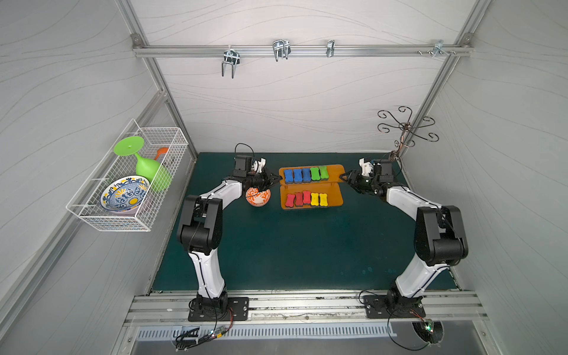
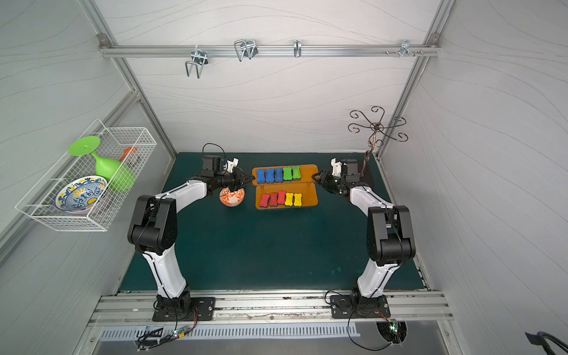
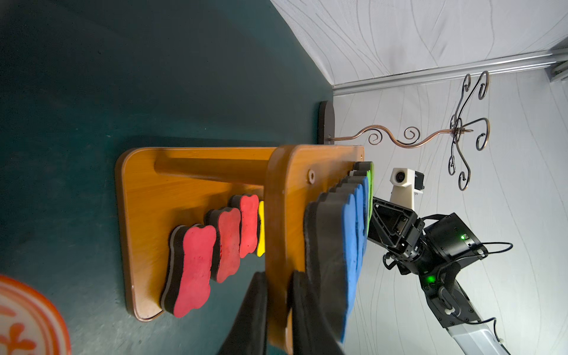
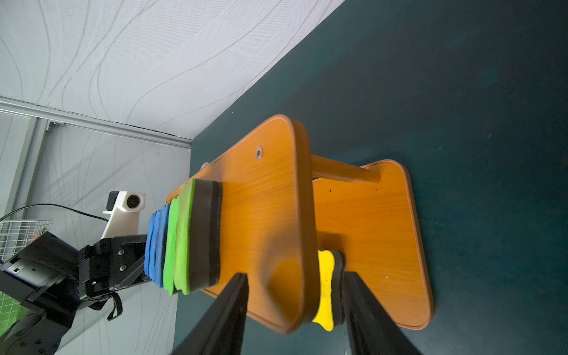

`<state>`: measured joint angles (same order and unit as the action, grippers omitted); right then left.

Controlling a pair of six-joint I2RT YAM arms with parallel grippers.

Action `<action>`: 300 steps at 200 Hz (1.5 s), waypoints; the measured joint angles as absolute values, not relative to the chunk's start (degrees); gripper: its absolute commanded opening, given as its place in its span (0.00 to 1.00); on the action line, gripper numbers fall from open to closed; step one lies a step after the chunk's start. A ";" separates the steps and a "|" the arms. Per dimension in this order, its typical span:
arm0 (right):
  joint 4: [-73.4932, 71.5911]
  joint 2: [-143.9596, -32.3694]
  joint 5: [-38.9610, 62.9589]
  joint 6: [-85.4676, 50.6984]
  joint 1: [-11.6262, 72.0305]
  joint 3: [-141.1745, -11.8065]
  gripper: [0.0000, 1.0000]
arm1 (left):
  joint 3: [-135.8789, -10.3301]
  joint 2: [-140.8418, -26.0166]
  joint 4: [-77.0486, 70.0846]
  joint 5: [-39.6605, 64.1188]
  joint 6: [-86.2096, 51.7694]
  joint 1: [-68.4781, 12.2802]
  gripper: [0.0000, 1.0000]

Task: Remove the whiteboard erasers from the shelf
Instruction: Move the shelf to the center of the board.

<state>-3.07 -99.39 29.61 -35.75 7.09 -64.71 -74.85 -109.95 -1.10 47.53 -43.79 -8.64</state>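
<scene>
The orange two-tier shelf (image 1: 335,172) stands at the back middle of the green mat. Its upper board carries three blue (image 1: 297,175) and two green whiteboard erasers (image 1: 318,173). The lower board (image 1: 335,198) holds three red (image 1: 298,199) and two yellow ones (image 1: 318,199). My left gripper (image 1: 278,178) is shut on the upper board's left edge (image 3: 292,190), one finger (image 3: 255,307) under it and one above. My right gripper (image 1: 341,177) is open, straddling the upper board's right edge (image 4: 261,199), its jaws apart beside a yellow eraser (image 4: 326,285).
An orange-patterned bowl (image 1: 258,196) sits under my left wrist, just left of the shelf. A white wire basket (image 1: 163,138) on the left wall holds a green goblet and a blue-yellow bowl. A scrolled metal stand (image 1: 405,129) rises at the back right corner.
</scene>
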 measured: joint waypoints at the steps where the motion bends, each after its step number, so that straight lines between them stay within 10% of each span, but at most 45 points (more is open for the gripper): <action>1: -3.07 -99.39 29.61 -35.77 7.09 -64.71 0.51 | -74.85 -109.95 -1.10 47.53 -43.77 -8.64 0.06; 198: -4.54 -97.91 28.80 -37.78 6.52 -63.92 0.13 | -72.60 -107.22 0.69 46.30 -43.11 -8.71 0.00; 253: -3.38 -89.56 27.92 -36.84 8.25 -59.18 0.17 | -70.11 -105.06 1.17 45.95 -43.35 -10.24 0.00; 300: -1.85 -86.43 27.66 -35.77 7.38 -56.55 0.50 | -68.42 -103.63 1.19 46.11 -43.51 -10.63 0.00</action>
